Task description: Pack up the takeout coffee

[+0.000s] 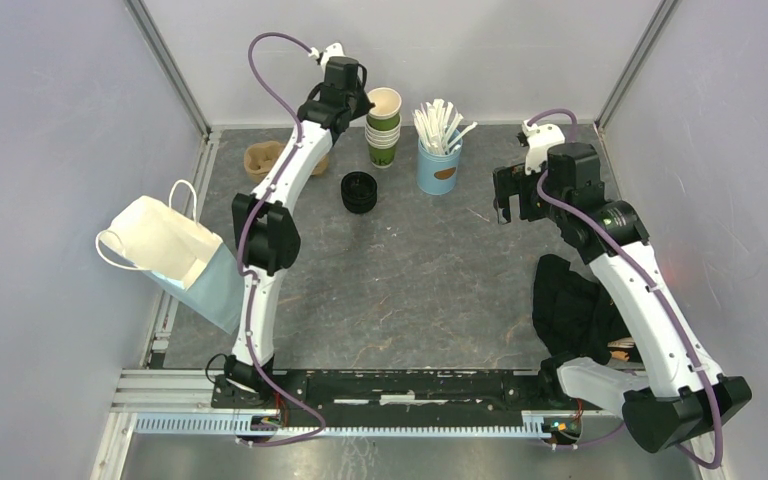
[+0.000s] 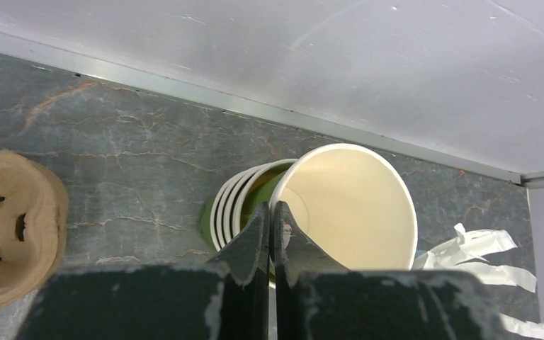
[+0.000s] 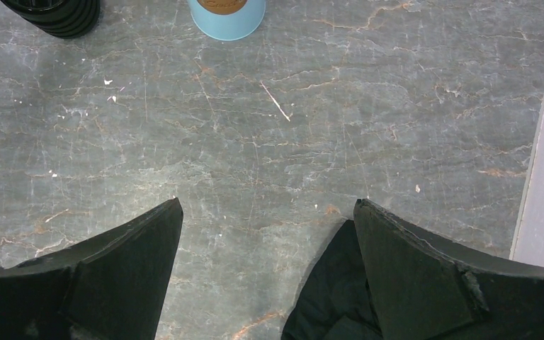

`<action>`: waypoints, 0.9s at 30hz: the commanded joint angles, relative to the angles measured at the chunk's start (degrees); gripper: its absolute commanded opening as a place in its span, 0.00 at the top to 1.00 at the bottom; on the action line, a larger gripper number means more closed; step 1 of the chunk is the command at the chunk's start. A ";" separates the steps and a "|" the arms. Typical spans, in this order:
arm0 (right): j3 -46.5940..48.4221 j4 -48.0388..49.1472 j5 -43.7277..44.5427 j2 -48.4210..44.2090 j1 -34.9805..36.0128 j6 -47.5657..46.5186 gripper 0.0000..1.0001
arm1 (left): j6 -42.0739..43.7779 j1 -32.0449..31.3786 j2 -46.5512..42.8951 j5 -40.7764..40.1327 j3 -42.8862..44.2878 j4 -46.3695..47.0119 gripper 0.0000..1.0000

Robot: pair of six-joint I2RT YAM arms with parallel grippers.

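No lidded green cup with a black lid shows in any view. My left gripper (image 1: pixel 363 100) (image 2: pixel 272 214) is at the back of the table, shut on the rim of the top lidless paper cup (image 1: pixel 384 103) (image 2: pixel 350 205). That cup is cream inside and sits tilted, partly raised off the stack of green cups (image 1: pixel 383 142) (image 2: pixel 235 205). A stack of black lids (image 1: pixel 358 192) (image 3: pixel 53 14) lies in front of the cups. My right gripper (image 1: pixel 507 205) (image 3: pixel 268 212) is open and empty above bare table at the right.
A white paper bag (image 1: pixel 165 245) stands open at the left edge. A brown cup carrier (image 1: pixel 263 158) (image 2: pixel 10 227) lies left of the cups. A blue cup of wrapped stirrers (image 1: pixel 439 165) (image 3: pixel 227 15) stands to their right. A black cloth (image 1: pixel 570 300) (image 3: pixel 329 290) lies near the right arm.
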 commanded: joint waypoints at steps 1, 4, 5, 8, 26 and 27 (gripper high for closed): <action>0.16 2.26 0.33 -0.96 0.57 -0.58 0.02 | -2.12 0.03 -5.14 1.46 1.67 2.05 0.98; 0.60 1.97 0.77 -0.99 1.29 -0.74 0.02 | -0.73 0.05 -7.34 0.51 1.55 0.94 0.98; 0.68 1.90 0.87 -1.01 1.56 -0.74 0.02 | -0.26 0.07 -8.06 0.48 1.58 0.75 0.98; 0.86 1.85 0.98 -1.35 2.34 -0.74 0.02 | 0.56 0.18 -10.28 0.44 2.33 -0.48 0.98; -10.43 2.10 -3.46 -14.25 4.94 1.75 0.02 | 6.48 -17.11 -49.77 8.84 -49.93 4.75 0.98; -11.30 1.95 -4.98 -15.17 4.90 1.96 0.02 | 6.25 -20.00 -52.18 7.87 -54.21 5.83 0.98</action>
